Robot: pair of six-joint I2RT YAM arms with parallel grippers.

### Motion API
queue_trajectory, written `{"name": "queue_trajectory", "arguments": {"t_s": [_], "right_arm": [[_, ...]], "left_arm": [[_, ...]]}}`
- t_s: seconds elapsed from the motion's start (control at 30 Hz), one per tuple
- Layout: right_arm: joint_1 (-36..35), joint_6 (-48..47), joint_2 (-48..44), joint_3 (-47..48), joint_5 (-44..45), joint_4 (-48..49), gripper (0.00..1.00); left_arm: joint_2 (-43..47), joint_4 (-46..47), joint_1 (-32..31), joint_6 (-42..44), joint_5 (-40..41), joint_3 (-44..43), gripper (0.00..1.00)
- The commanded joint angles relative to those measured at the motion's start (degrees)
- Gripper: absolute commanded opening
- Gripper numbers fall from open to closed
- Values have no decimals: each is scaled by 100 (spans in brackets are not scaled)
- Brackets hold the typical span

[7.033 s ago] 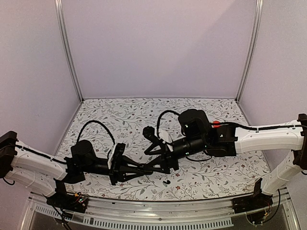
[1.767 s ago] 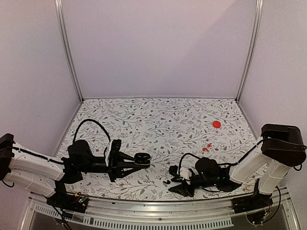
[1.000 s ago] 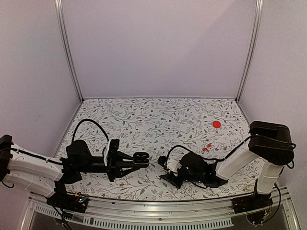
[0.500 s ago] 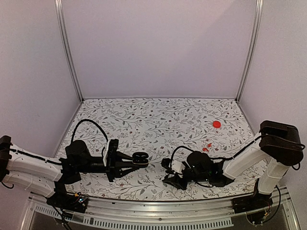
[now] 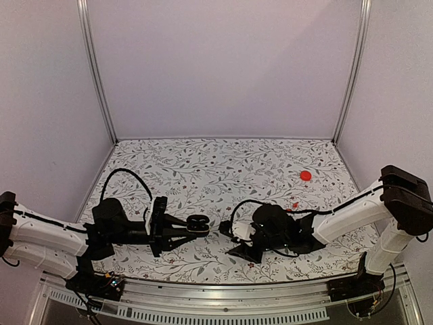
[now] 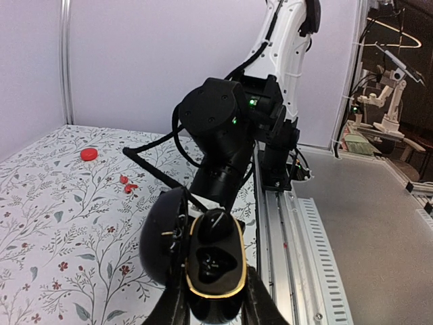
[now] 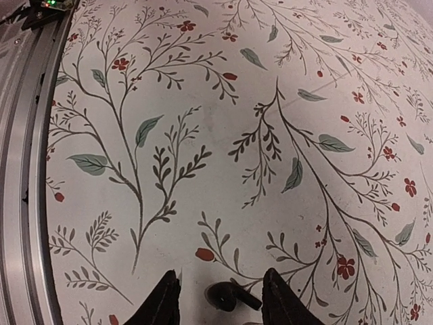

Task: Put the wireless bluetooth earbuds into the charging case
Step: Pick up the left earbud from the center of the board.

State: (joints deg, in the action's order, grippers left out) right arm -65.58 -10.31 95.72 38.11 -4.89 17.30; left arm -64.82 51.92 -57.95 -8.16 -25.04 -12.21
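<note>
My left gripper [image 5: 184,229] is shut on an open black charging case [image 5: 198,223] with a gold rim, held above the table. In the left wrist view the case [image 6: 214,261] has one black earbud [image 6: 216,223] seated in its far slot and the near slot empty. My right gripper [image 5: 241,251] is low over the table near the front edge. In the right wrist view its open fingers [image 7: 218,299] stand on either side of a small black earbud [image 7: 233,296] lying on the floral cloth. Two tiny red earbuds [image 5: 293,206] lie to the right.
A round red case [image 5: 306,175] lies far right on the floral cloth [image 5: 223,169]; it shows with the red buds [image 6: 126,181] in the left wrist view [image 6: 88,154]. A metal rail [image 7: 27,135] runs along the table's front edge close to my right gripper.
My right wrist has shifted a little left and farther in, staying low over the black earbud; its elbow has swung right. My left gripper holds the open case still.
</note>
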Motion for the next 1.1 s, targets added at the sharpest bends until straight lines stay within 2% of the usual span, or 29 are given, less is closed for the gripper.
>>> {"name": "queue_trajectory", "arguments": {"t_s": [0.0,0.37,0.67,1.07], "right_arm": [[42,-306,21,312,30,-894,40],[166,-669,178,632,245,-1473,41],[241,-822,515,968,375,-1577,41],[495,-754,851,1329,295,-1729,35]], "left_arm": [[107,50,97,5,-21,60,0],[162,21,103,5,-38,70,0],[196,11,122,16,-9,77,0],[260,-16,146,13,19,117,0]]}}
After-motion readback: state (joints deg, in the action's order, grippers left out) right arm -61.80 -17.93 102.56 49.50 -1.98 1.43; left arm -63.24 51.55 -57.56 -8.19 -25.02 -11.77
